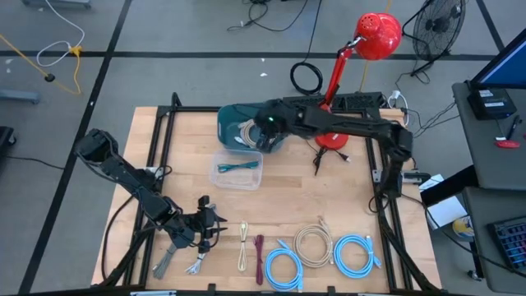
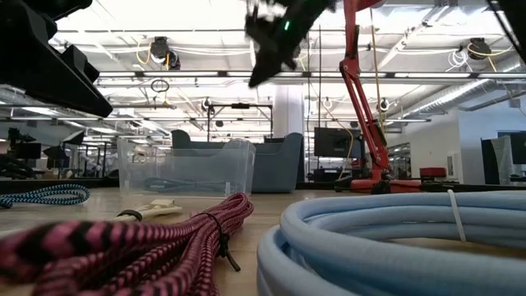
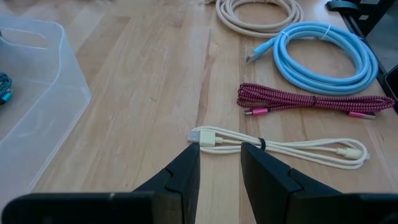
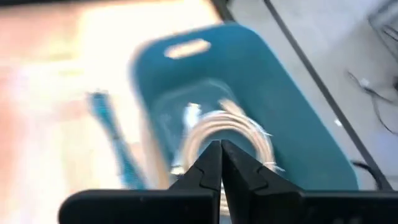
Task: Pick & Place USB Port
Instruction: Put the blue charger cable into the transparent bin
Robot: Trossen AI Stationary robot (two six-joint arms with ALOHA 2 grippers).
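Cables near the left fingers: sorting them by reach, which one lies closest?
The cream cable, its plug just ahead of the open left fingers; the magenta cable and blue coil lie farther off.

high: straight down over whole table (image 1: 279, 205) | low: table-top level, facing room, close behind pink cable (image 2: 123, 247) | left wrist: near, down onto white cable (image 3: 280, 147) | right wrist: above blue bin (image 4: 298, 124) | shared: clear box (image 1: 238, 168) in high, low, left wrist

Cream USB cable (image 3: 280, 147), flat on table
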